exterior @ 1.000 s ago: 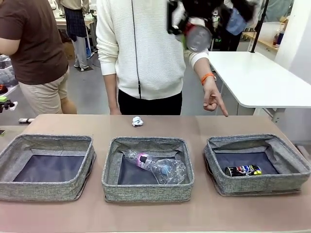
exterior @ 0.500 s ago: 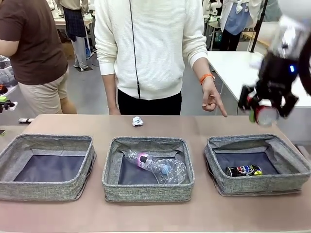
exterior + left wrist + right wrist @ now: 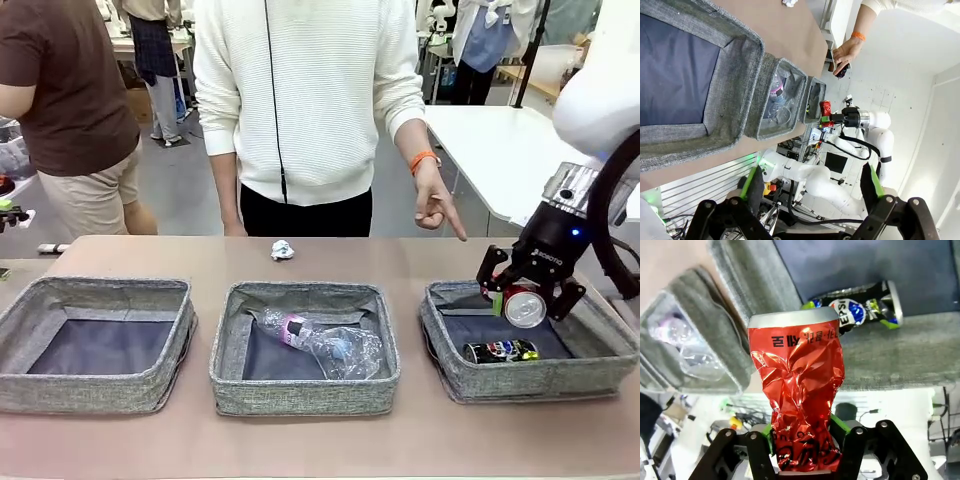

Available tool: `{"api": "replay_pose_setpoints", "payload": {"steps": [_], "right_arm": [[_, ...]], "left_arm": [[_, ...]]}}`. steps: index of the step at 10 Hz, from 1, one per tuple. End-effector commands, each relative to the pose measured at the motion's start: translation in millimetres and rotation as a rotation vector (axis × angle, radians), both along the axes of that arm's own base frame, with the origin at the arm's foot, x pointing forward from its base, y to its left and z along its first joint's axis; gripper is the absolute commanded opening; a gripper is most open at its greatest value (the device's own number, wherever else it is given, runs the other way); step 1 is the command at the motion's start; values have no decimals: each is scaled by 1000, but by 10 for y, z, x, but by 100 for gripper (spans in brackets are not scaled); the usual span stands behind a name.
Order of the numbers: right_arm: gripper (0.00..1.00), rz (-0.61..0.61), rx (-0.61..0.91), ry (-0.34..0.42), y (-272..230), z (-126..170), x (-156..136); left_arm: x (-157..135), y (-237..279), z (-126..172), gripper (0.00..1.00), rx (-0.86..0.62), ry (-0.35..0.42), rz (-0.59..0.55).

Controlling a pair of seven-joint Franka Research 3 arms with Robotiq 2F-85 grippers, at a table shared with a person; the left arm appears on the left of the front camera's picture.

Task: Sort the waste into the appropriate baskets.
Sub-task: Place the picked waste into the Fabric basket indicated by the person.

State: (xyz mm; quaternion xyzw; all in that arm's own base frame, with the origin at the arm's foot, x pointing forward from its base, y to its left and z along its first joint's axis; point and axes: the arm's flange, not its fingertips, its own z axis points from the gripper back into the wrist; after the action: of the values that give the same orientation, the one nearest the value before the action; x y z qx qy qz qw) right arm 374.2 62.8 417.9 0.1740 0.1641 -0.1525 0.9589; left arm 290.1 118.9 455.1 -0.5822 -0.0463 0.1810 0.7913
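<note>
Right wrist view: the red can (image 3: 799, 390) sits clamped between the green pads (image 3: 839, 424) of the right gripper (image 3: 802, 440), jaws drawn narrow onto its lower body, silver end pointing away from the wrist. The wall is badly creased and dented, so I judge it empty, light and thin-skinned: stiff enough to hold at the waist, but likely to buckle further under a hard squeeze, and the glossy foil could slip if the grip eased. A hold across the crumpled middle, as here, looks sound. Below it lies the dark multicoloured can (image 3: 855, 307) on its side on the blue-grey lining of the right basket (image 3: 890, 357). In the front view the right gripper (image 3: 521, 300) hangs over the middle of that basket, the red can (image 3: 523, 305) just above rim level, wrist tilted so the can's end faces the camera. The middle basket (image 3: 228, 370) holds the clear bottle (image 3: 325, 345); the paper ball (image 3: 283, 250) rests on the table beyond it. The person's hand (image 3: 438, 208) points down near the right basket. In the left wrist view the left gripper (image 3: 810, 187) stands spread wide and empty, well apart from the work; it is well above the table top.
</note>
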Motion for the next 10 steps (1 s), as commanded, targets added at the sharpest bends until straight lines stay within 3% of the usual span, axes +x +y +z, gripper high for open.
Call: {"api": "replay_pose_setpoints", "payload": {"steps": [1, 3, 4, 5, 6, 10], "right_arm": [[27, -2, 28, -16, 66, -1, 21], [27, 3, 20, -15, 88, 3, 29], [41, 2, 21, -14, 87, 6, 31], [84, 16, 11, -35, 92, 2, 21], [99, 2, 13, -37, 86, 2, 24], [100, -3, 2, -32, 111, -12, 52]], "left_arm": [[-10, -37, 35, 100, -23, -2, 5], [-10, -37, 35, 100, -23, -2, 5], [-10, -37, 35, 100, -23, -2, 5], [-10, -37, 35, 100, -23, -2, 5], [-10, -37, 35, 100, -23, -2, 5], [-10, -37, 35, 100, -23, -2, 5]]}}
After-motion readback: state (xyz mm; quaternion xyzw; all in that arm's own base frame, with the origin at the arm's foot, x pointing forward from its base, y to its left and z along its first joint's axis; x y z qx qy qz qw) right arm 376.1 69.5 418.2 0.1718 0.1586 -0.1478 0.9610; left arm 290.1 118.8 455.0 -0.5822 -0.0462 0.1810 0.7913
